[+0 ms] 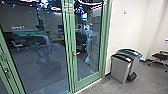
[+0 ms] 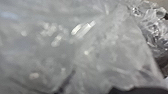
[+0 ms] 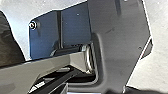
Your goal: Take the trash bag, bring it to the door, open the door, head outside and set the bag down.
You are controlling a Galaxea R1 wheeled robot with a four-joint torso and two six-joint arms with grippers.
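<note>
Looks to me like the carry-to-the-door step, with the door seemingly shut, so opening it calls for careful lining up with the handle, mid-frame in the head view. Left wrist view gives you the see-through trash bag up close, crumpled at upper right; can't tell how either pincer is set, tbh.

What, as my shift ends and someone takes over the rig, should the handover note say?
Left pincer: open or shut, can't tell; the translucent, crinkled plastic trash bag is close to its wrist camera, probably carried.
Right pincer: can't tell.
Green-framed glass door: looks shut, metal lever handle ahead.
Done: bag apparently picked up and near the door.
Remaining: open door, go outside, put bag down.
</note>
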